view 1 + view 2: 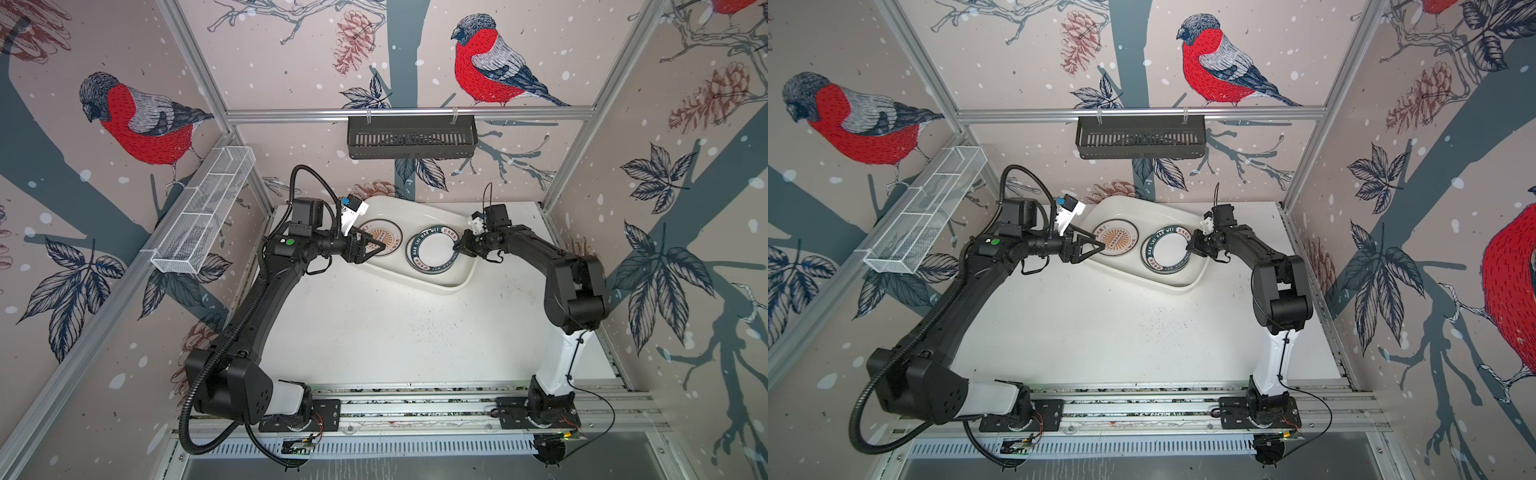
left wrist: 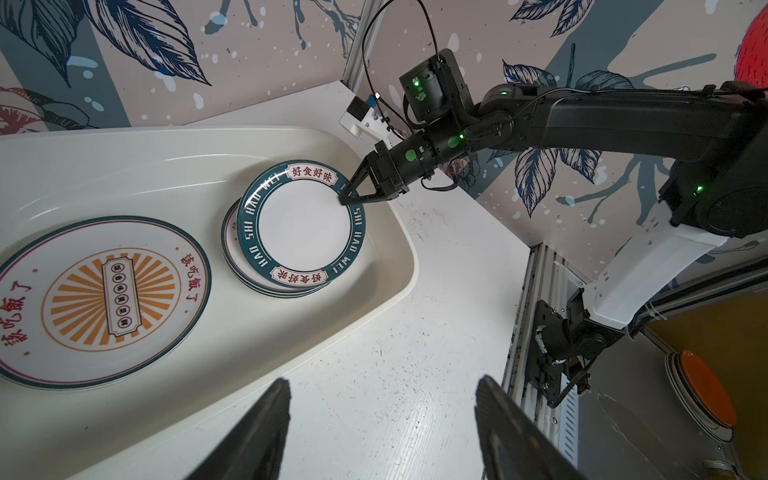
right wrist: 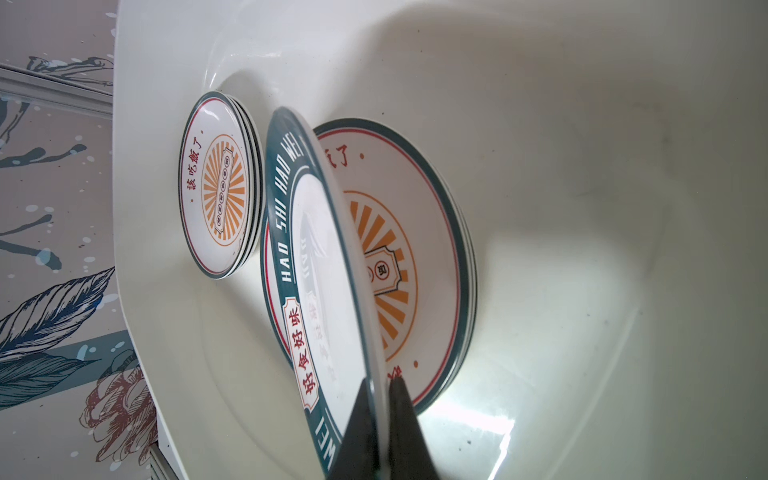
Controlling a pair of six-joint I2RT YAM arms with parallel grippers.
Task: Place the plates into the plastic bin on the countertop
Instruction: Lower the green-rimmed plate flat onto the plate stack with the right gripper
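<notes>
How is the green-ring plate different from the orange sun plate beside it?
The green-ring plate has a wide lettered green rim and a plain white middle; the sun plate has a thin rim and orange rays. The green-ring plate is tilted, pinched at its rim by the right pincer; the sun plate lies flat, untouched. Both are round, inside the plastic bin.

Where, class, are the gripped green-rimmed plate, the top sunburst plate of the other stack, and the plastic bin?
green-rimmed plate [image 2: 305,226]: left wrist view, white centre.
sunburst plate [image 2: 112,301]: left wrist view, orange centre.
plastic bin [image 2: 257,328]: left wrist view, bare floor.
</notes>
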